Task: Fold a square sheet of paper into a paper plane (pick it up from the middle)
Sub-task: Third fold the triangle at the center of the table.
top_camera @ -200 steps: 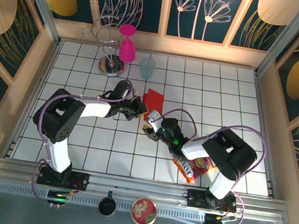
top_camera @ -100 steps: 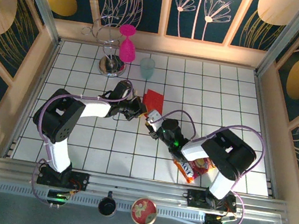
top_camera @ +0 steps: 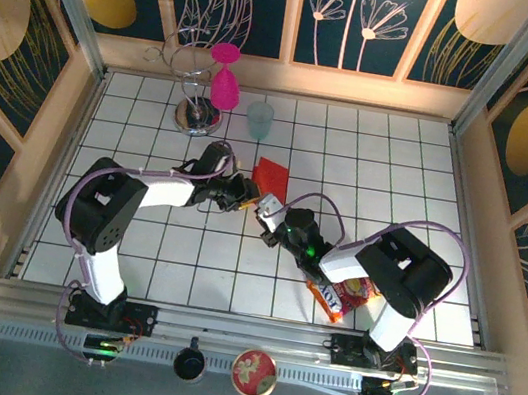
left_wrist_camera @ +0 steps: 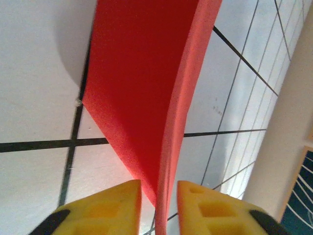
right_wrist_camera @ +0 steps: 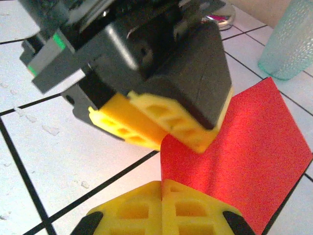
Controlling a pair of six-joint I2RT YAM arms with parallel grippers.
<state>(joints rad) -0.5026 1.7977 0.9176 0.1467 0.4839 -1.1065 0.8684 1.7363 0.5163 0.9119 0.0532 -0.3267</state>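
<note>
Since the earlier frame the red paper (top_camera: 271, 176) has kept its place near the middle of the table (top_camera: 409, 181), while the right fingers (right_wrist_camera: 137, 210) have moved up to its near edge and closed. The paper is already folded over. One flap stands up from the table, and no sharp nose is formed, so it points nowhere yet. Its long axis runs from the near edge at the fingers away toward the cup (right_wrist_camera: 293, 39).

The right fingers are pressed together and appear to pinch the near corner. The left fingers (left_wrist_camera: 115, 203) stand narrowly apart, with the raised fold between them and a slight gap on each side.

Judge this step as a hand-over of the grip partway through folding. Next, keep the right hold firm, draw the left fingers clear without dragging the flap, then lay and press the crease.
</note>
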